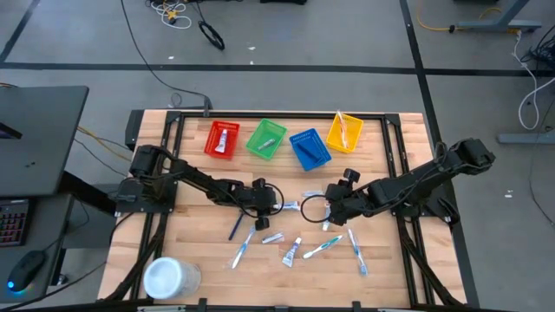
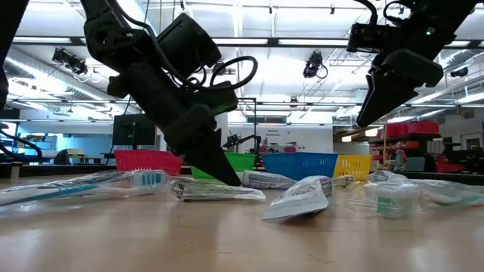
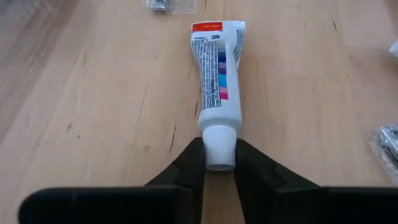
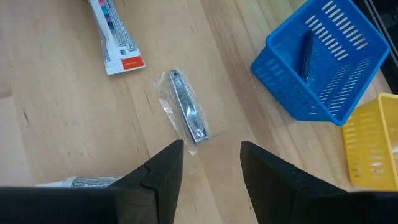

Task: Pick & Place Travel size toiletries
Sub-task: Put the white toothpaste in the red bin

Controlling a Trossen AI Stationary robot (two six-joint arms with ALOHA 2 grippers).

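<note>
A white travel-size toothpaste tube with a red strip at its far end lies flat on the wooden table. My left gripper is shut on the tube's cap, near the table's middle. My right gripper hangs open above a wrapped metal nail clipper and touches nothing; it is right of middle in the high view. Several more toiletries lie scattered along the near side. My left gripper pinches the tube's white ribbed cap between its two fingers, one on each side. The fingers slant down from the table's left, in line with the tube. The tube lies flat on the table, its body pointing away from the gripper.
Red, green, blue and yellow baskets stand in a row at the far edge. A white round tub sits at the near left corner. A dark razor lies near my left gripper.
</note>
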